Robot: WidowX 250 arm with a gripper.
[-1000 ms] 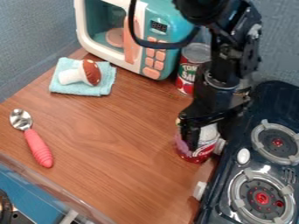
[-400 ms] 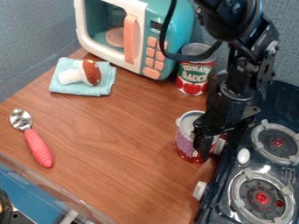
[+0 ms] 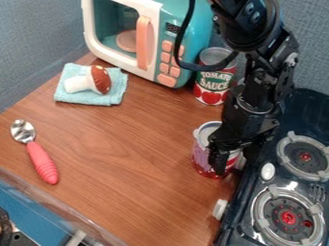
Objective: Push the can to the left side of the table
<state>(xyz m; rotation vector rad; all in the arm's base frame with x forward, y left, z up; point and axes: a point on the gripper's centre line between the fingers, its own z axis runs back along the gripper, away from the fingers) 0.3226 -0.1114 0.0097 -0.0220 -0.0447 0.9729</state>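
Note:
The black gripper (image 3: 223, 161) hangs at the right of the wooden table (image 3: 128, 153), against the right side of a red and purple can (image 3: 200, 154) and partly in front of it. This can stands upright beside the stove's edge, its silver top partly covered by the gripper. A second can, with a tomato sauce label (image 3: 213, 82), stands upright farther back, beside the toy microwave.
The toy microwave (image 3: 151, 72) stands at the back. A mushroom toy (image 3: 97, 80) lies on a light blue cloth (image 3: 108, 97) at the back left. A spoon with a pink handle (image 3: 42, 163) lies at the left. The black stove (image 3: 260, 185) borders the right side.
Over the last second the gripper went from in front of the can to its right side, then came slightly back left. The can looks unmoved.

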